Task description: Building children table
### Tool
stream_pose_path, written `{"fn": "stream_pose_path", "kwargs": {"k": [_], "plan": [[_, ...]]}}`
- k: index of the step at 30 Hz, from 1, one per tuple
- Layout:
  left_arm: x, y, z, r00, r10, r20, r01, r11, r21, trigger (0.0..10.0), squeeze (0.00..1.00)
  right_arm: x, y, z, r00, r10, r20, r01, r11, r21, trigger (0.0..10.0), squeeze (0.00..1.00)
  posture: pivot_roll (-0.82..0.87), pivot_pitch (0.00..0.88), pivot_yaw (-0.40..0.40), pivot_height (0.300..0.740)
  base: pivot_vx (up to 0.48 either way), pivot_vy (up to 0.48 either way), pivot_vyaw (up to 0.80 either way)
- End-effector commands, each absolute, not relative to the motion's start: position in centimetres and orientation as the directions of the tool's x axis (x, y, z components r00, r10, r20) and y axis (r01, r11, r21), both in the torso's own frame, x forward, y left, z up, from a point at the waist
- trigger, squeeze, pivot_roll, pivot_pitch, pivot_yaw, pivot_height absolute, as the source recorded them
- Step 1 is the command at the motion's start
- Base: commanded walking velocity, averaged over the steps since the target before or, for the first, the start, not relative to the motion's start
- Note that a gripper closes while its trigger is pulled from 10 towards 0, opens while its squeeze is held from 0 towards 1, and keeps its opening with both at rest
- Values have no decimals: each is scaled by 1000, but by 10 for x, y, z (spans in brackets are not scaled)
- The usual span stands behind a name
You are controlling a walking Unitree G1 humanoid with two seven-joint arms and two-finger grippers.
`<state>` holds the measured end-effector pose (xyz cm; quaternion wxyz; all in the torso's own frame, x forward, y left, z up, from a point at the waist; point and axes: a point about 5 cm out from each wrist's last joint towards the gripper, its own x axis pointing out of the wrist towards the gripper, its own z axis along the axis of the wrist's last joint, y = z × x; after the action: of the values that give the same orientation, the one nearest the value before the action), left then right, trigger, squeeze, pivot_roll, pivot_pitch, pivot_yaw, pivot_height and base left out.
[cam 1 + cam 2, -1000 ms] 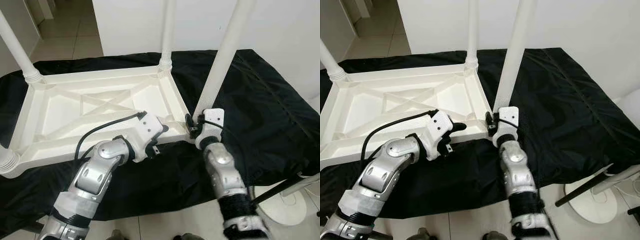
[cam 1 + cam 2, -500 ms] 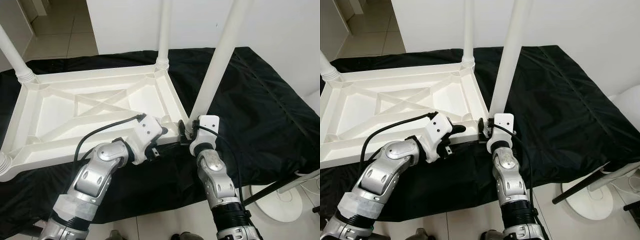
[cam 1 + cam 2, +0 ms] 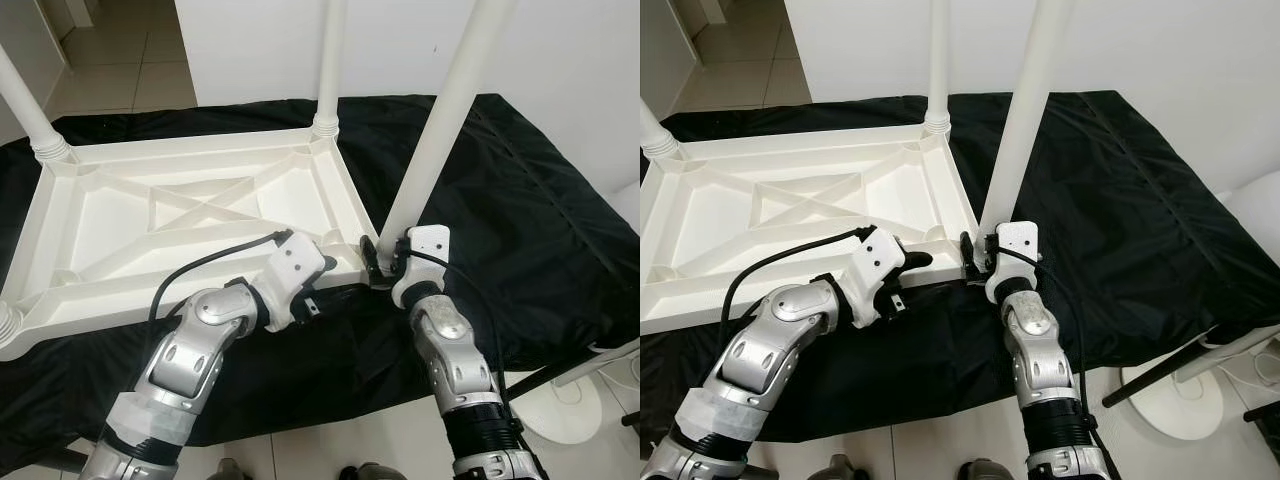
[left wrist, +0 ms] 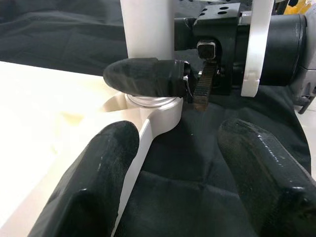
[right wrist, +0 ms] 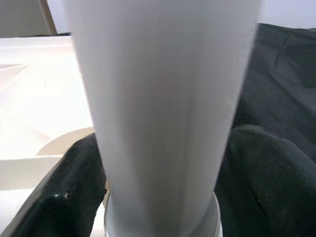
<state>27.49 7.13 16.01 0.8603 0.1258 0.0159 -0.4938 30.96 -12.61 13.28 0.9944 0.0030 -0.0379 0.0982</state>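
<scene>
A white plastic children's table [image 3: 200, 215] lies upside down on a black cloth [image 3: 520, 220], its legs pointing up. My right gripper [image 3: 376, 262] is shut on the base of the near right leg [image 3: 440, 130], where it meets the corner socket. That leg [image 5: 163, 98] stands between the black fingers [image 5: 74, 182] in the right wrist view. My left gripper [image 3: 322, 280] is open at the table's near rim, just left of that corner. Its fingers [image 4: 113, 163] straddle the rim edge, and the leg [image 4: 148, 29] stands beyond them.
Other legs rise at the far right corner [image 3: 330, 60] and the far left corner [image 3: 30, 110]. A white round stand base [image 3: 570, 400] and a dark rod sit on the tiled floor at the lower right. A white wall stands behind the cloth.
The head view has shifted slightly. My right gripper stays at the leg's base, its wrist having moved a little around the leg. The left gripper holds its place at the rim.
</scene>
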Motion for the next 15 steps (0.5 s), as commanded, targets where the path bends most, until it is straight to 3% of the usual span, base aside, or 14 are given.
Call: {"fn": "stream_pose_path", "kwargs": {"k": [1, 4, 8, 15], "plan": [[278, 73, 158, 596, -792, -135, 796, 560, 228, 10000, 0, 311, -127, 132, 967, 239, 85, -239, 971, -9, 10000, 0, -37, 49, -22, 740, 0, 0, 0], [282, 73, 157, 644, -757, -110, 756, 608, 241, 10000, 0, 313, -128, 131, 949, 299, 95, -298, 954, -30, 10000, 0, -35, 49, -22, 740, 0, 0, 0], [285, 75, 157, 674, -734, -83, 727, 640, 247, 10000, 0, 312, -129, 130, 946, 306, 110, -303, 952, -44, 10000, 0, -34, 48, -24, 740, 0, 0, 0], [299, 87, 153, 796, -605, -4, 590, 774, 230, 10000, 0, 304, -125, 122, 940, 293, 176, -284, 956, -75, 10000, 0, -26, 40, -38, 740, 0, 0, 0]]}}
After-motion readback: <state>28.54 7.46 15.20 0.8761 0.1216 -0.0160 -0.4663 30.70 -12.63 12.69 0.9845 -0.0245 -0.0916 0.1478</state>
